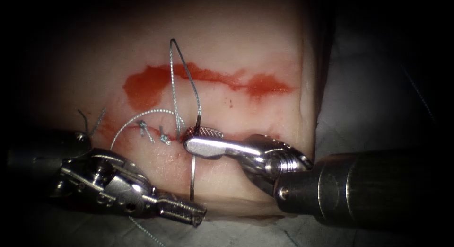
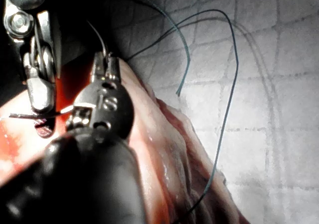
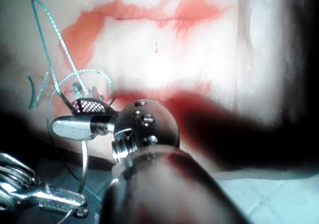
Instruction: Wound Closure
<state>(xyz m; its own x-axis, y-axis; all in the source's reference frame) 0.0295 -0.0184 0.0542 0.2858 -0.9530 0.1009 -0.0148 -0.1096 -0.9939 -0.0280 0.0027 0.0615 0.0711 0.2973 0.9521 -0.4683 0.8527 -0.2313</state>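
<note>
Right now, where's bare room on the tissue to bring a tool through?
Free: tissue above the red fluid; the strip between that fluid and the cut, right of the thread loop. Crowded: the cut's left end, with knots, the right tool shut on the needle near its tail, needle seemingly clear of the tissue, the left tool just below.

You worked at a surgical training lab: a tissue (image 1: pixel 246 53) block lay on a gridded cloth (image 2: pixel 279 50) under endoscope light.
</note>
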